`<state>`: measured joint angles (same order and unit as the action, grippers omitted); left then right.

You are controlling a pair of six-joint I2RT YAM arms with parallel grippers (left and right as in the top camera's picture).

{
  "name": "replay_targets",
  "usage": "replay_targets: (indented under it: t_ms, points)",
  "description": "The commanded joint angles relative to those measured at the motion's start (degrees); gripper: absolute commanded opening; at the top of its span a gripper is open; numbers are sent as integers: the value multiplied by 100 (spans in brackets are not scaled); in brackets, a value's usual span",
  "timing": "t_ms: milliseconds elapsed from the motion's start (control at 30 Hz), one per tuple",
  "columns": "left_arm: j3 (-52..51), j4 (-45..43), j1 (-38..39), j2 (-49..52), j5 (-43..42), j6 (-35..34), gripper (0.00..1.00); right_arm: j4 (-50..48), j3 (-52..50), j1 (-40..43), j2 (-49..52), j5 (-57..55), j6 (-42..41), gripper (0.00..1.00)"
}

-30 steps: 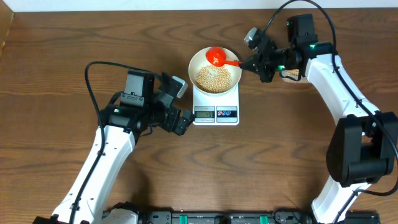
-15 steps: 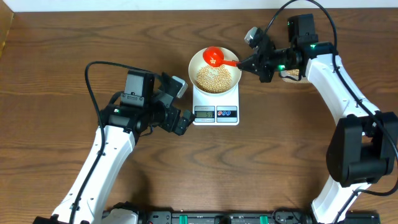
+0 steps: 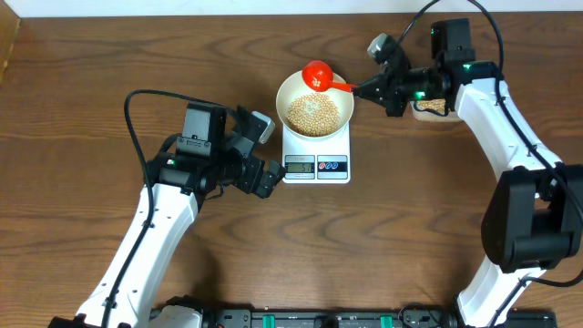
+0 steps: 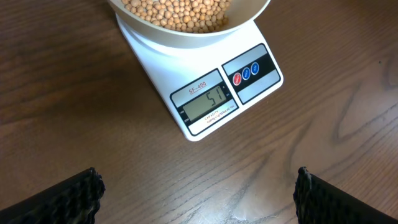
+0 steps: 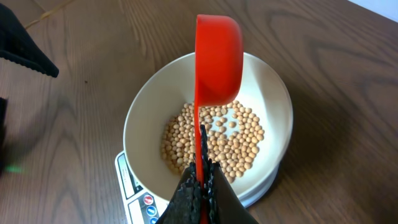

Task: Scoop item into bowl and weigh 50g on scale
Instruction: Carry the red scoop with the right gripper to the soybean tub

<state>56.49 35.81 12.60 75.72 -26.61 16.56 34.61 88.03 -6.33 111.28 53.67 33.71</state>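
Beans lie in the bowl on the scale (reading 51), below the red scoop clenched in the right gripper. The left gripper gapes, its fingertips cropped in its wrist view.

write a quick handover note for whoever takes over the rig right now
Left gripper: open, empty, hovering over the table to the left of the scale.
Right gripper: shut on the red scoop by its handle; scoop turned on its side above the bowl, at its far rim.
The bowl sits on the scale with beans inside; display reads 51.
Done: scooping, about on target.
Left: perhaps remove a bean or two, then set the scoop down.
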Motion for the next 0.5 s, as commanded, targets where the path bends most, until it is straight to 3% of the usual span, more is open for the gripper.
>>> replay_targets:
  t_ms: [0,300,467]
  points:
    - [-2,15,2,15,31,35,100,-15,122,39,-31,240,-90,1]
    - [-2,15,2,15,31,35,100,-42,122,44,-31,271,-302,1]
    - [-2,15,2,15,33,35,100,-348,122,378,-31,1263,-1075,1]
